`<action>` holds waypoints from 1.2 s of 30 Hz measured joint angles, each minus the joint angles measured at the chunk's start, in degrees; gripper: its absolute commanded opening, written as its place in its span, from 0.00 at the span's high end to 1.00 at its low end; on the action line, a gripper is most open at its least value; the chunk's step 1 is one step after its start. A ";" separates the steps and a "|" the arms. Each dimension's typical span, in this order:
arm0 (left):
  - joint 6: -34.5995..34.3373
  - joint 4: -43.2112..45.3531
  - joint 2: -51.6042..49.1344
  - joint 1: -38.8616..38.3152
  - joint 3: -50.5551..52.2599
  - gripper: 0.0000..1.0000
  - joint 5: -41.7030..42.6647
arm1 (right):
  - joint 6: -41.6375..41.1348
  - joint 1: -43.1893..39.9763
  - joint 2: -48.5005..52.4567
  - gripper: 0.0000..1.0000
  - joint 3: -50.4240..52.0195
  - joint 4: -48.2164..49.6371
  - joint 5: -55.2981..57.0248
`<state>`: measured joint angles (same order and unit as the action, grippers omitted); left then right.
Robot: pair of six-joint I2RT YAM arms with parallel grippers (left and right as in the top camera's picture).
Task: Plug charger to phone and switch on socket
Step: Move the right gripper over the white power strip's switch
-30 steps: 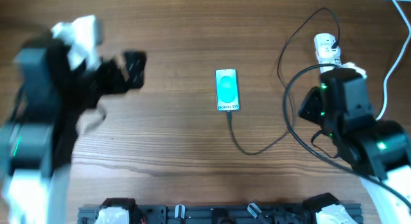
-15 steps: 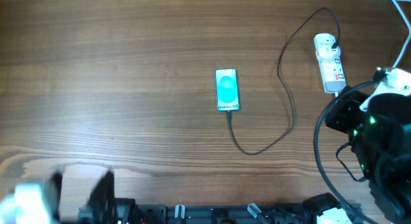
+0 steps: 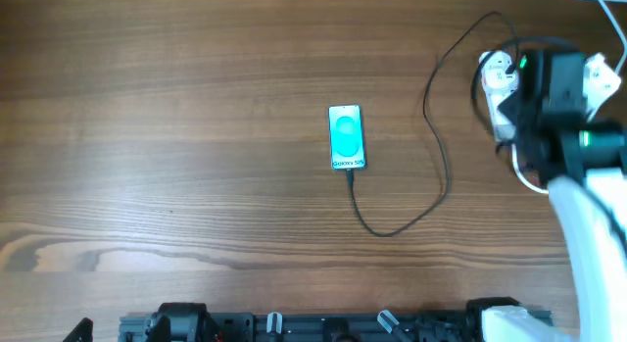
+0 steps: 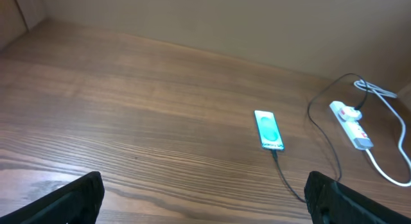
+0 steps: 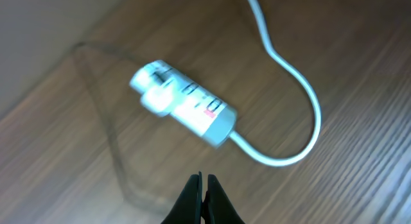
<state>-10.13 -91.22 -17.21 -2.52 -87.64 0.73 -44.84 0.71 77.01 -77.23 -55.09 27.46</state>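
Desk (image 3: pixel 196 136): brown wood-grain top; carries every item below.
Phone (image 3: pixel 347 137): lies flat near the middle of the desk, screen up and lit teal-blue, with the white text band at the end nearest the robot base. It also shows in the left wrist view (image 4: pixel 268 129), well ahead of that camera.
Charger (image 3: pixel 438 156): thin black cable. One end meets the band end of the phone. From there it loops toward the robot, swings right, climbs in a tall arc and drops to the far end of the socket. Whether the tip is fully seated in the phone cannot be told.
Socket (image 3: pixel 498 82): white oblong strip on the right side of the desk, well apart from the phone, long axis running away from the robot. In the overhead view the right arm hides part of it. In the right wrist view (image 5: pixel 183 112) it lies slantwise and blurred, with red marks on top; the switch position cannot be told.
White cord (image 5: pixel 302 115): thick; leaves the socket's near end and curls in a loop on the desk.
Right arm (image 3: pixel 560 107): black wrist over and just beside the socket.
Right pincer (image 5: pixel 201 195): fingers pressed together with nothing between them; above bare desk just short of the socket, not touching it.
Left pincer (image 4: pixel 204 192): fingers spread wide at the lower corners of its own view, holding nothing; well apart from phone and socket.
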 measured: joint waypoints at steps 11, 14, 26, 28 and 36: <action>0.02 -1.81 -0.02 0.00 0.15 0.00 -2.23 | 10.71 -12.72 26.18 0.95 0.17 24.68 -8.55; 0.02 -1.81 -0.02 0.00 0.15 0.00 -2.23 | 11.82 -12.61 31.45 0.96 0.22 28.68 -9.70; 0.02 -1.81 -0.02 0.02 0.15 0.00 -2.29 | 12.57 -12.61 37.44 0.96 0.28 36.94 -11.45; 0.00 -1.81 -0.02 0.00 0.15 0.00 -2.38 | 12.55 -12.61 37.55 0.96 0.28 37.22 -11.85; 0.02 -1.81 -0.02 0.00 0.15 0.00 -2.40 | 12.35 -12.61 40.57 0.95 0.28 37.42 -12.90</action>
<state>-10.11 -93.03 -17.23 -2.52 -87.48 -1.67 -32.49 -11.90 117.58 -76.95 -17.67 14.57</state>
